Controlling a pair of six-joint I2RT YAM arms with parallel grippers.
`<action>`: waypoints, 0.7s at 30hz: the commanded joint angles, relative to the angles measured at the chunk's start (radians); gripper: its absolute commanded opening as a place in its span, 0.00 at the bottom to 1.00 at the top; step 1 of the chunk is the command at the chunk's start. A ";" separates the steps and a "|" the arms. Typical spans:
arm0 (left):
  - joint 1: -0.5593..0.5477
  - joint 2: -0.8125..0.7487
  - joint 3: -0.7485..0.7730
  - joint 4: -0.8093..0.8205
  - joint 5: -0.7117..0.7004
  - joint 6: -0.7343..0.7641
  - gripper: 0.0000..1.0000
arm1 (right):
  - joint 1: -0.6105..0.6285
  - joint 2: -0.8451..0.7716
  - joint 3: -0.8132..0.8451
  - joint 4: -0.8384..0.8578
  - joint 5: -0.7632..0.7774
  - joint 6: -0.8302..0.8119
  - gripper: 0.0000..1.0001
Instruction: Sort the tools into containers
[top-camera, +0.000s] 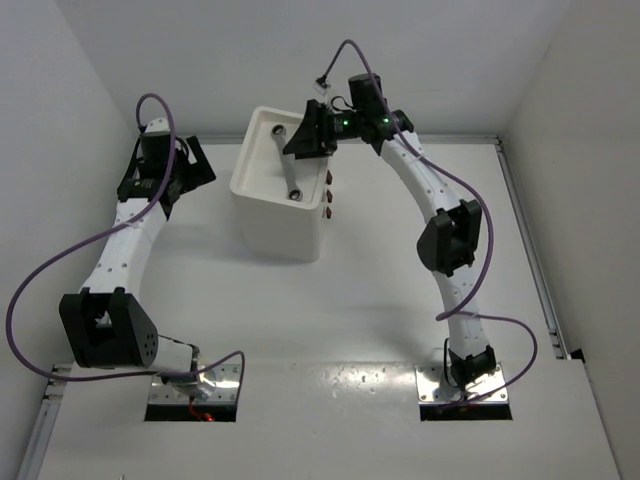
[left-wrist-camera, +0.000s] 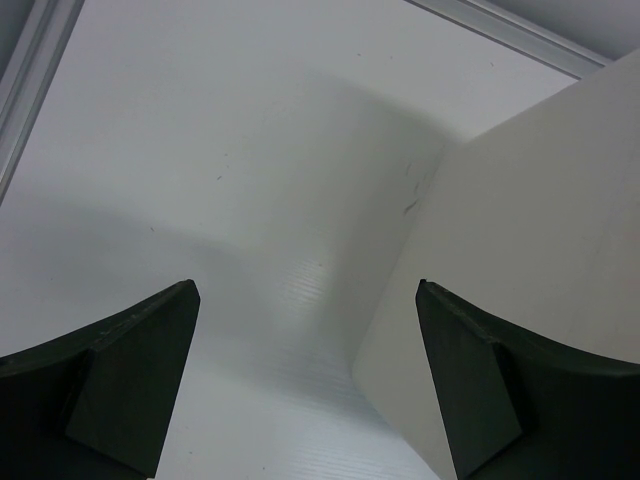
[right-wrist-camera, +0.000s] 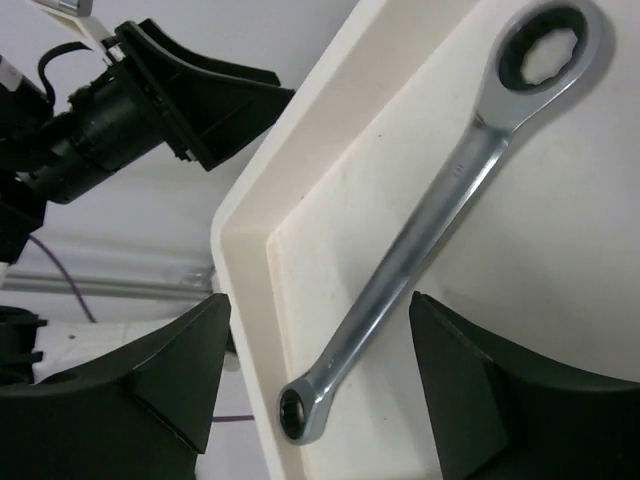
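Observation:
The white cabinet (top-camera: 280, 215) stands at the back middle of the table. One slim silver wrench (top-camera: 288, 168) lies lengthwise in its rimmed tray top (top-camera: 250, 160). In the right wrist view the wrench (right-wrist-camera: 430, 220) lies free on the tray floor near the tray rim (right-wrist-camera: 245, 250). My right gripper (top-camera: 303, 135) hovers over the tray's far right part, open and empty (right-wrist-camera: 320, 300). My left gripper (top-camera: 198, 165) is open and empty (left-wrist-camera: 305, 290), left of the cabinet's side wall (left-wrist-camera: 530, 250). No pliers, screwdrivers or second wrench are in view.
Small dark red drawer handles (top-camera: 327, 196) line the cabinet's right face; the drawers look shut. The left gripper shows beyond the tray rim in the right wrist view (right-wrist-camera: 190, 90). A metal rail (left-wrist-camera: 520, 40) edges the table's back. White walls enclose the table.

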 joint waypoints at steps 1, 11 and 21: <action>0.012 -0.024 -0.003 0.020 0.008 -0.006 0.96 | 0.001 -0.003 0.029 0.063 0.040 -0.006 0.74; 0.012 0.005 0.008 0.029 0.037 0.004 0.96 | -0.056 -0.202 -0.045 0.163 0.119 -0.049 0.64; -0.007 -0.026 0.005 0.040 -0.104 0.048 0.98 | -0.385 -0.391 -0.141 -0.566 0.621 -0.676 0.39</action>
